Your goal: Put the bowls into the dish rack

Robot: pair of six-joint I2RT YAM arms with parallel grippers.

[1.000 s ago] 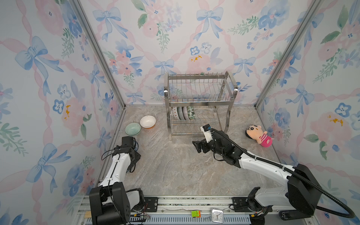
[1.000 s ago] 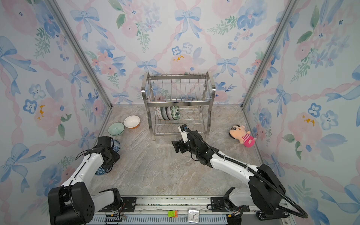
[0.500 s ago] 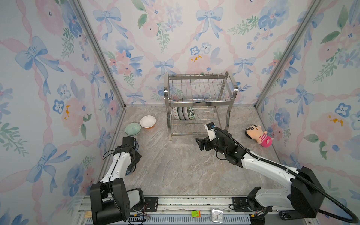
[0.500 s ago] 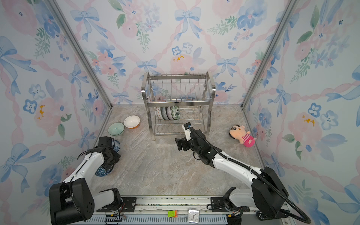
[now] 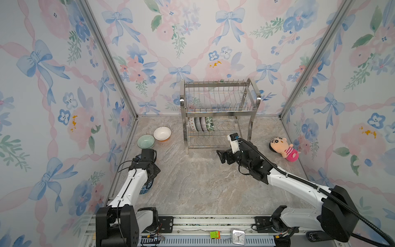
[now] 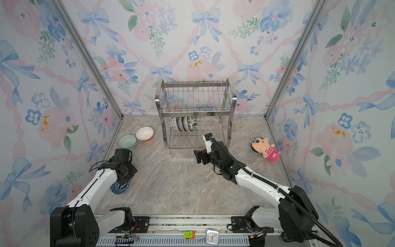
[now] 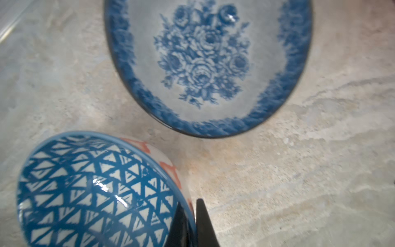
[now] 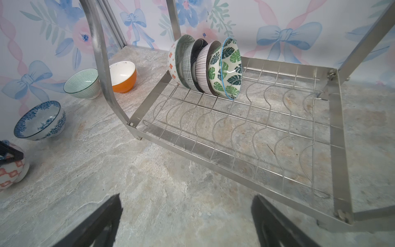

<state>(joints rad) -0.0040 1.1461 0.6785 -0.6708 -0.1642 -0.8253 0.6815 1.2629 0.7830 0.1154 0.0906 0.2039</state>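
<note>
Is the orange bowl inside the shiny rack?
No, the round orange ceramic bowl sits on the tabletop beside the pale green bowl, outside the steel wire rack.

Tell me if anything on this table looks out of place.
Yes: a pink plush doll lies on the table to the right of the dish rack. It is not dishware. I see no spill or breakage.

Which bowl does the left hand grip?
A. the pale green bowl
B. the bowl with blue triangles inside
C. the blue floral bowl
B: the left wrist view shows the left hand pinching the rim of the bowl with blue triangles inside; the blue floral bowl stands free.
</note>
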